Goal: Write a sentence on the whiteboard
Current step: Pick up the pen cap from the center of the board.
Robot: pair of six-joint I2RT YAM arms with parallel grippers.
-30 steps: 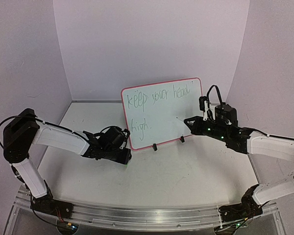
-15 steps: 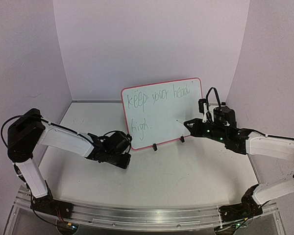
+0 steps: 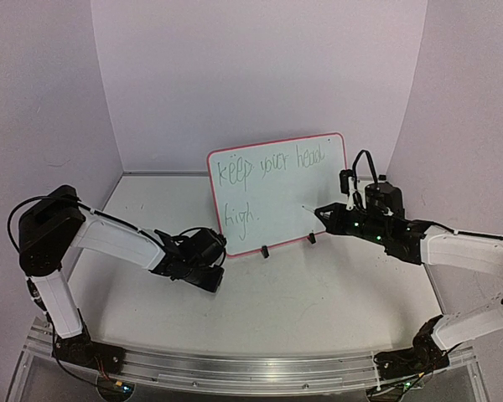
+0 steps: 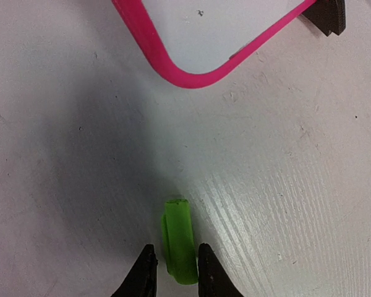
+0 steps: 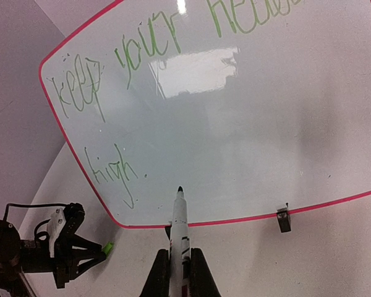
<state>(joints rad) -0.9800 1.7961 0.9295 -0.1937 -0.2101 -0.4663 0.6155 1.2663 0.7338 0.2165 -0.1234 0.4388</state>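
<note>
The whiteboard [image 3: 277,197] stands upright at the table's back on two black clip feet [image 3: 265,250]. Green writing on it reads "keep your head high." It fills the right wrist view [image 5: 247,124], and its pink corner shows in the left wrist view [image 4: 173,68]. My right gripper [image 3: 321,210] [image 5: 180,253] is shut on a white marker [image 5: 180,219]. The marker's tip points at the board's lower middle, very close to it; I cannot tell whether it touches. My left gripper [image 3: 215,274] [image 4: 175,249] is low over the table, left of the board, shut on a green marker cap [image 4: 179,232].
Lilac walls close in the back and both sides. The white table [image 3: 318,293] lies in front of the board. A metal rail [image 3: 251,368] runs along the near edge by the arm bases.
My left gripper has moved a little to the right and nearer with the green cap. The right gripper and marker have barely moved.
</note>
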